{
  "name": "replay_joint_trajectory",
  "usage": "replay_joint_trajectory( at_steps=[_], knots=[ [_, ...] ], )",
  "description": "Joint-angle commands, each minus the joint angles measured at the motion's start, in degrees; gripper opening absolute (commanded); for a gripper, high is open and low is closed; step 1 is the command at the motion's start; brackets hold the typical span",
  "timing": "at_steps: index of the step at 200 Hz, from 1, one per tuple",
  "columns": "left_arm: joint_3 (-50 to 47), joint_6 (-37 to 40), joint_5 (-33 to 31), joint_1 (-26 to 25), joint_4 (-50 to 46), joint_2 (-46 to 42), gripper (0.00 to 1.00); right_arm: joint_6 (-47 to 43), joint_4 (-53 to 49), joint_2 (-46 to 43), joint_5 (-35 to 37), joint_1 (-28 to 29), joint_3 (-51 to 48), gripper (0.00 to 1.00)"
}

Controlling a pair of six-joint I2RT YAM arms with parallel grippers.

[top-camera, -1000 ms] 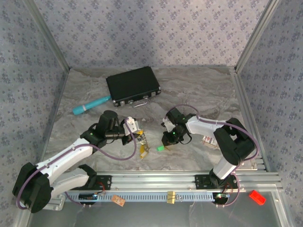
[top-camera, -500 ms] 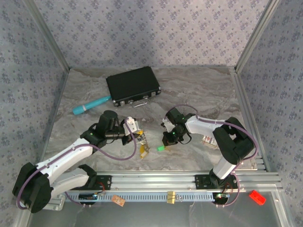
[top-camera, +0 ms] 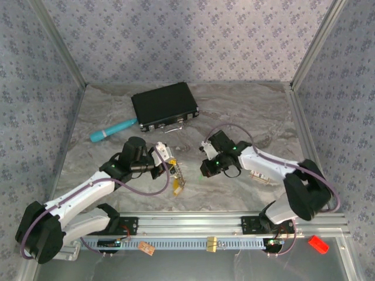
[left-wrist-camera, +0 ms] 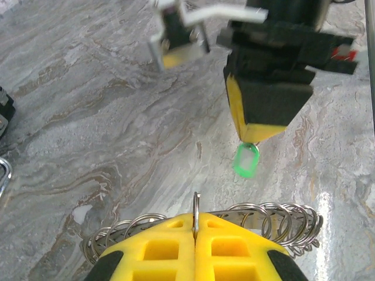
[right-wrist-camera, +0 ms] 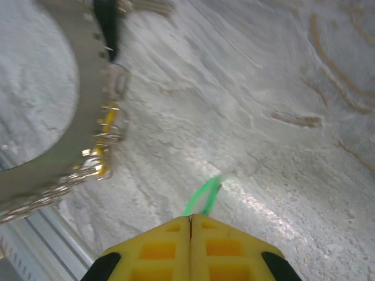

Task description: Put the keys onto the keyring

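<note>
The keyring (left-wrist-camera: 281, 225) is mostly hidden behind the left gripper (left-wrist-camera: 195, 225); its wire-coiled rim peeks out on either side. From the right wrist it is blurred and cut off (something yellow clings to its rim, too smeared to tell). Of the green key (left-wrist-camera: 246, 161), the looped head shows and the rest is buried in the right gripper (left-wrist-camera: 252, 137). The left arm reaches forward, pinching the keyring's edge. The right arm bends in towards the keyring, clenched on the key, just beside the keyring and apart from it.
</note>
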Motion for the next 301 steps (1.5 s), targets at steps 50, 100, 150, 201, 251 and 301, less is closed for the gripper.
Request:
replay_joint_trajectory(
  at_steps=[50,100,150,201,251,301],
  knots=[
    [1.1,-9.0,0.2,-1.7,1.5,-3.2,0.00,-10.7,11.5,-18.6,-1.9,3.3,-4.7,0.00],
    [0.7,-10.3,3.7,-2.6,4.3,-2.5,0.00,-16.2,14.6,-20.1,-6.6,6.7,-4.0,0.00],
    [0.7,-11.8,5.1,-4.5,5.1,-2.3,0.00,-17.4,20.3,-19.3,-4.8,9.8,-4.8,0.00],
    [0.1,-11.9,5.3,-6.2,7.1,-2.5,0.00,-16.8,22.4,-17.1,-5.4,10.6,-4.4,0.00],
    [0.0,-9.3,4.0,-6.9,6.1,-3.5,0.00,-16.5,20.8,-16.3,-5.2,10.5,-3.7,0.00],
    [0.4,-6.6,1.8,-7.5,3.8,-4.1,0.00,-14.9,17.9,-17.0,-3.2,9.3,-2.8,0.00]
  ],
)
